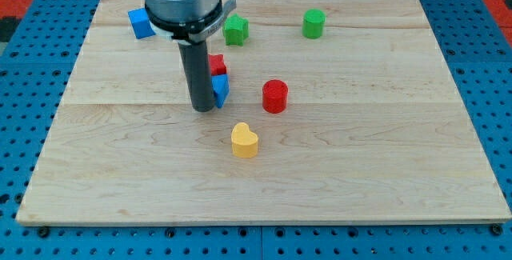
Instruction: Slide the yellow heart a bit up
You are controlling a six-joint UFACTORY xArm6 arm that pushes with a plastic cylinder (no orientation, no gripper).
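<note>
Camera view: yellow heart (245,141) sits low-centre on the bench (384,172), untouched, nothing contacting it. The tool is a bare rod, no jaws to open or close; its tip (203,109) is up-left of the heart, beside a blue block (220,89) and a red block (217,64). Push not started: tip probably must get below the heart first.

bright even light, soft short shadows, sharp focus

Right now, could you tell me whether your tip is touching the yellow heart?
Apart. The camera view shows bare board between my tip and the yellow heart, which lies toward the view's bottom right of it.
</note>
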